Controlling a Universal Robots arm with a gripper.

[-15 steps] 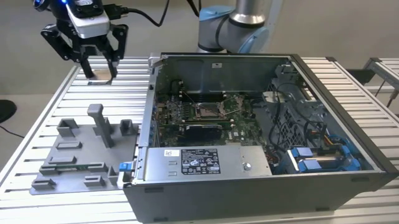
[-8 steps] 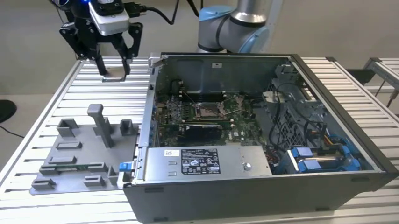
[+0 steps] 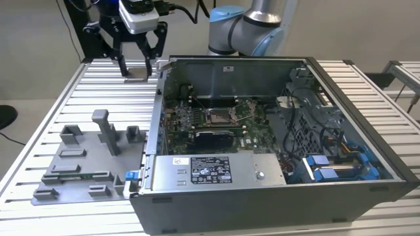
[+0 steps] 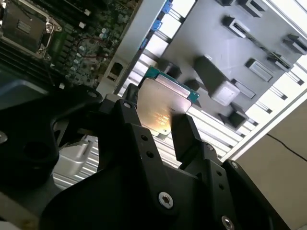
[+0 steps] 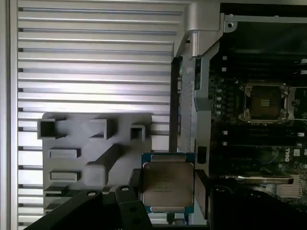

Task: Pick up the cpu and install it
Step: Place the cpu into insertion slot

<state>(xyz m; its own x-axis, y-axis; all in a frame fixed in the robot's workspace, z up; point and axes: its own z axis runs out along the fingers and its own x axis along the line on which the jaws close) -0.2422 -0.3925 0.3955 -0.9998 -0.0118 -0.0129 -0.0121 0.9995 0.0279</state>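
The cpu (image 5: 168,182), a small square chip with a pale metal top and a green edge, is clamped between my two black fingers (image 5: 202,184). My gripper (image 3: 137,69) hangs above the slatted table, beyond the open computer case's (image 3: 354,147) far corner on the exterior view's left, with the cpu (image 3: 136,74) at its tips. In the second wrist view the cpu (image 4: 163,103) sits tilted in the gripper (image 4: 157,115). The dark metal-framed socket (image 3: 220,115) lies on the green board inside the case, apart from the gripper; it is seen in both wrist views (image 5: 264,101) (image 4: 24,24).
A grey fixture plate (image 3: 85,162) with upright blocks lies on the slatted aluminium table (image 3: 98,98), on the exterior view's left of the case. A silver labelled box (image 3: 210,169) fills the case's near side. Blue drive brackets (image 3: 328,167) and cables sit on the exterior view's right.
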